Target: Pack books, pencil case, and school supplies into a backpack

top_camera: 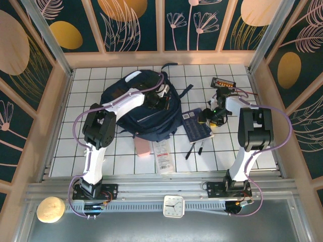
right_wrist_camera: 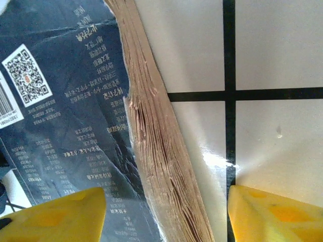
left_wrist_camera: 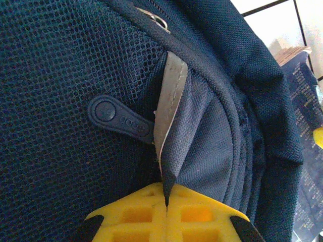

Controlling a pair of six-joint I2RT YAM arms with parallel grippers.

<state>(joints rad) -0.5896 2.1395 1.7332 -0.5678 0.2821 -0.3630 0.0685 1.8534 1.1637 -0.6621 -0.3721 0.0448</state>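
Note:
The navy backpack (top_camera: 146,118) lies at the middle left of the tiled table. My left gripper (top_camera: 155,101) is on top of it, shut (left_wrist_camera: 166,197) on a fold of backpack fabric next to a grey reflective stripe (left_wrist_camera: 169,96). The dark navy book (top_camera: 196,129) lies to the right of the backpack. My right gripper (top_camera: 208,117) hangs open over its right edge, one finger over the cover (right_wrist_camera: 60,116) and the other over bare tile, with the book's brown page edge (right_wrist_camera: 161,151) between them. The white booklet (top_camera: 162,156), pink pencil case (top_camera: 143,147) and two dark pens (top_camera: 191,150) lie in front.
A black box with orange lights (top_camera: 223,82) sits at the back right with a cable to it. Wooden walls (top_camera: 58,116) close in both sides and the back. A small clock (top_camera: 173,205) and a round beige object (top_camera: 50,209) rest on the near ledge.

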